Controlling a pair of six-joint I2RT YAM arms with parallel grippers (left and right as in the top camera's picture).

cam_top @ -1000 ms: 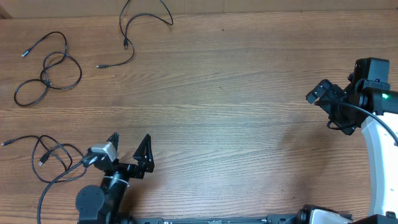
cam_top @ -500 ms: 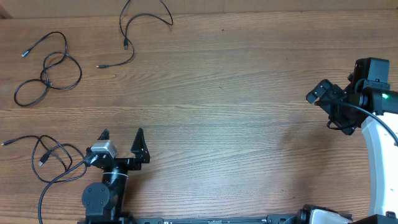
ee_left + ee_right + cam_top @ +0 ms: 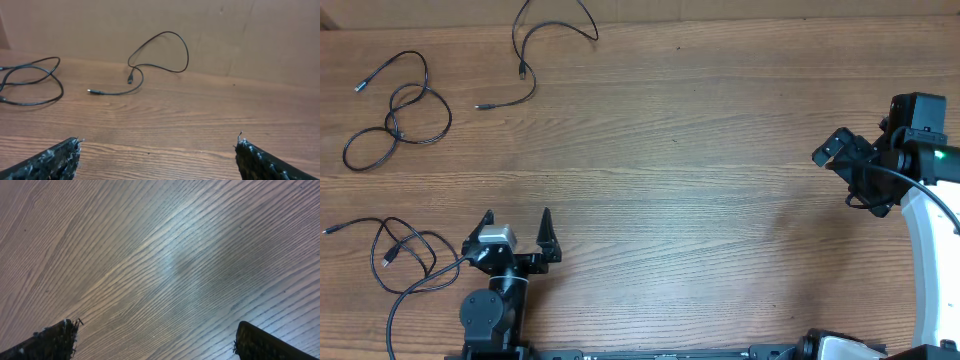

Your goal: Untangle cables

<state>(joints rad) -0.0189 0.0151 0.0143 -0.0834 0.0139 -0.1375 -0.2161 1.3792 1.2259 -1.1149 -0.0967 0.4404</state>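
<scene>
Overhead, my left gripper (image 3: 517,216) (jaws wide apart, empty) points up-frame toward the cables (image 3: 396,112), which lie at upper left, top and lower left, probably poised to reach; my right gripper (image 3: 155,330), likewise spread, hovers over the table (image 3: 165,255) at right.

Was a brown wooden tabletop (image 3: 720,150), grain running from left edge to right edge. Showed a pale sheen in the right wrist view. Carried three thin black cables, all on the left half, none touching another. Held the looped cable (image 3: 395,112) near the far-left corner, coiled and crossed over itself, one plug end aimed toward the left edge. Held the far-edge cable (image 3: 533,88) just to the right of that, bent in an open arc reaching the far edge. Held the near-left cable (image 3: 408,238) by the left edge toward the near side, tangled in small loops, one end trailing toward the left edge.
</scene>
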